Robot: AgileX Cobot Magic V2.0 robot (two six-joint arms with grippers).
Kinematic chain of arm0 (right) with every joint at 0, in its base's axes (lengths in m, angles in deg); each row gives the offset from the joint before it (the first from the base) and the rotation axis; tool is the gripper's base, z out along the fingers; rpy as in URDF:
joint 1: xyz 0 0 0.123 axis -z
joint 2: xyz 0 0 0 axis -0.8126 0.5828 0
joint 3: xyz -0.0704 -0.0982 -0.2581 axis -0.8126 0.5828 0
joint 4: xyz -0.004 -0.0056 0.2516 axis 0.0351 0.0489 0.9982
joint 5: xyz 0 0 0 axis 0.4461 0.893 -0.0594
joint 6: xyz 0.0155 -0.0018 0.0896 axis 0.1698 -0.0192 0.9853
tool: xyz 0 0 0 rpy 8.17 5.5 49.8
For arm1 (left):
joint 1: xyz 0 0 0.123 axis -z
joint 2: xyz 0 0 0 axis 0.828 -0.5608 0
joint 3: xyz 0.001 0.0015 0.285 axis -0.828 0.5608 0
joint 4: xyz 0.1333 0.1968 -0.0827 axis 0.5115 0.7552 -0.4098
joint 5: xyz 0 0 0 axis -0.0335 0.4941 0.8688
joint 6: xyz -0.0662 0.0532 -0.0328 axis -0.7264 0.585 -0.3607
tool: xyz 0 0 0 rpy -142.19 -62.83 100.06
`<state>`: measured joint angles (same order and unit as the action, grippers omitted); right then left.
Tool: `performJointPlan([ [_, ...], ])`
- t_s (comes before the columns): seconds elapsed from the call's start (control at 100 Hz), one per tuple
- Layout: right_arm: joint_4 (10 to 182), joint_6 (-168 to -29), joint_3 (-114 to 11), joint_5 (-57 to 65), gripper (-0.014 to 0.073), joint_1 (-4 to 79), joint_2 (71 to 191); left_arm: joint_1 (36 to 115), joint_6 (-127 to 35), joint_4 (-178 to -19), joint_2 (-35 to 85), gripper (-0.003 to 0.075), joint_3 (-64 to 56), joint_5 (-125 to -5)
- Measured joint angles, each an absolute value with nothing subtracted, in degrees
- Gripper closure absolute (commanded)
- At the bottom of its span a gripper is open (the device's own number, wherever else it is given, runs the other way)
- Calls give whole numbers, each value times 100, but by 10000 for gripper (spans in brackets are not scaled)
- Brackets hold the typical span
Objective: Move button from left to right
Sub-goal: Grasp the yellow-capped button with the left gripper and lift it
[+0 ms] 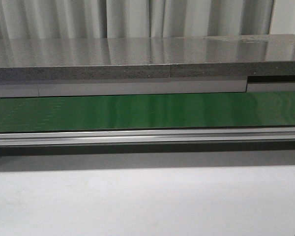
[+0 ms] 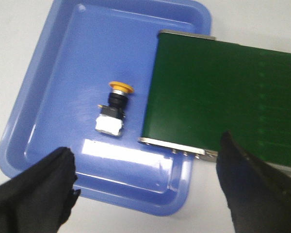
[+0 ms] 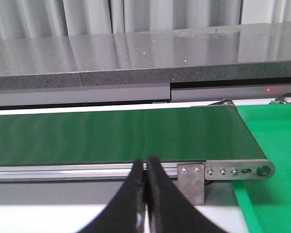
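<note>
In the left wrist view the button lies on its side in a blue tray, with a yellow cap, black neck and white base. My left gripper is open and empty above the tray's edge, its jaws wide apart, the button beyond them. My right gripper is shut and empty, its fingertips touching in front of the conveyor's rail. Neither gripper nor the button shows in the front view.
A green conveyor belt with an aluminium rail runs across the front view; one end overlaps the blue tray, the other end stops by a green tray. A grey counter lies behind.
</note>
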<state>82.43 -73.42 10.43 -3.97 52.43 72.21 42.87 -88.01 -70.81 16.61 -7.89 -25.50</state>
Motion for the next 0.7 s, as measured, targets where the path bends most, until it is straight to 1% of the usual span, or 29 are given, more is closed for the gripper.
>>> performJointPlan([
  [0.15, 8243, -7342, 1043, -397, 683, 5243, 7221, 3832, -8613, -7116, 504, 142, -1330, -2600],
  [0.29, 8243, -7342, 1043, -397, 683, 5243, 7221, 3628, -8392, -7190, -505, 142, -1749, -2608],
  [0.52, 8243, -7342, 1043, -397, 683, 5243, 7221, 3565, -8249, -7225, -1804, 143, -2270, -2642],
  [0.7, 8243, -7342, 1043, -397, 683, 5243, 7221, 3565, -8226, -7294, -2440, 143, -2548, -2603],
])
